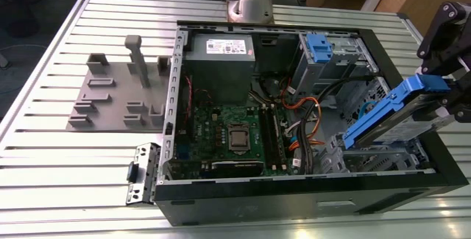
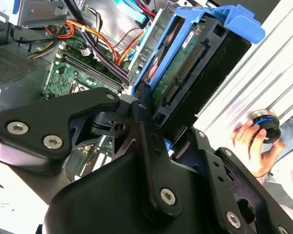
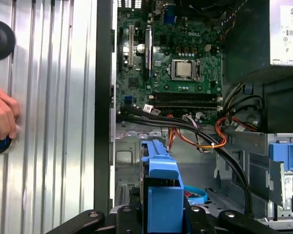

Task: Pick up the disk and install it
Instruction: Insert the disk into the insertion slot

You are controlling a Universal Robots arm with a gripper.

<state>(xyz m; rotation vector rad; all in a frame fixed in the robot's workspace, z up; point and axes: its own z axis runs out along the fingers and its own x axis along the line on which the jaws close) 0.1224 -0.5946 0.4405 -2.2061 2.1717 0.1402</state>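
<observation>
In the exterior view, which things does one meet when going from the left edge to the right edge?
grey fixture plate → motherboard → blue latch → disk

The exterior view's right edge cuts off the gripper (image 1: 444, 96). In the second wrist view its fingers (image 2: 142, 117) cover the disk's (image 2: 185, 73) near end. The first wrist view's edge crops a hand (image 3: 1, 117).
</observation>
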